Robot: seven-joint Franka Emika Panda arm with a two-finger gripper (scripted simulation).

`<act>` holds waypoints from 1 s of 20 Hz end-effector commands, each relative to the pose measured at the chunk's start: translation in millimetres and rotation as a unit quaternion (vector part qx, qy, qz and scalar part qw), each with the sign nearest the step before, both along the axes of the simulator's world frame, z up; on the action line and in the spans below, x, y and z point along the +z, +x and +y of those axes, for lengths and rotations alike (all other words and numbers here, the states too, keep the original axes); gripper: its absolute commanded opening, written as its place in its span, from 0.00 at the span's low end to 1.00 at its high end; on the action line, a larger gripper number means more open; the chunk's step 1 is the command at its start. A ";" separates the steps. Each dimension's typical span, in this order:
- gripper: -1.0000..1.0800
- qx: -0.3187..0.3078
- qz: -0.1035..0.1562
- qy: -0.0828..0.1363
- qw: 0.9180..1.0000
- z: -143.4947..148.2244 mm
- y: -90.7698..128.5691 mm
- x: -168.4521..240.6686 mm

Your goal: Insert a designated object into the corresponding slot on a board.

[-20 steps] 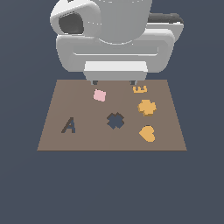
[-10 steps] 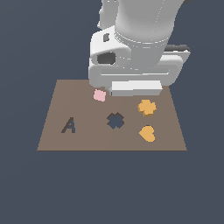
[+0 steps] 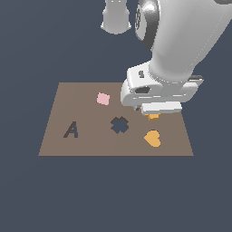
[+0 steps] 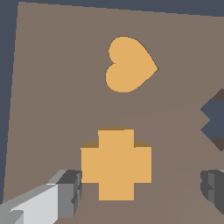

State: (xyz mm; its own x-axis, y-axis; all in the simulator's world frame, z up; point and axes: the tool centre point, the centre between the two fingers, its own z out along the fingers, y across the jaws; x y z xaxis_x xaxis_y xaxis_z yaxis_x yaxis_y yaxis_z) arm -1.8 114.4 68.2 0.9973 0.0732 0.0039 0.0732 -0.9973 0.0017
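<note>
The orange cross block (image 4: 116,162) lies flat on the brown board (image 3: 86,145). In the exterior view only a sliver of the cross block (image 3: 153,117) shows under the hand. My gripper (image 4: 140,190) is open and hovers over the block, one finger (image 4: 65,192) close beside it and the other finger (image 4: 213,186) farther off. In the exterior view the gripper (image 3: 152,113) sits low over the board's right part. The dark cross slot (image 3: 120,125) is empty, to the left of the gripper; its edge shows in the wrist view (image 4: 215,119).
An orange heart block (image 3: 152,138) lies just in front of the gripper and also shows in the wrist view (image 4: 129,64). A pink square block (image 3: 103,99) and a dark A cutout (image 3: 71,130) are on the board's left half. The arm hides the board's back right corner.
The arm has swung from the back of the board to the exterior view's right and come down over the orange cross block, now covering it and the small orange E.
</note>
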 end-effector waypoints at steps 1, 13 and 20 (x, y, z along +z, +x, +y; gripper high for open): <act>0.96 0.002 0.001 0.001 1.000 9.5 -0.6 -10.9; 0.96 0.005 0.002 0.001 1.000 17.2 -0.6 -19.5; 0.96 0.004 0.002 0.001 1.000 16.4 -0.3 -36.7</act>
State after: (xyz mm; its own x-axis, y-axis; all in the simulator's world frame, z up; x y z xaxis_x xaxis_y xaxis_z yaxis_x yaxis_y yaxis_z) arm -2.1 131.0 35.3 0.9966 0.0818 -0.0003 0.0818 -0.9966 -0.0001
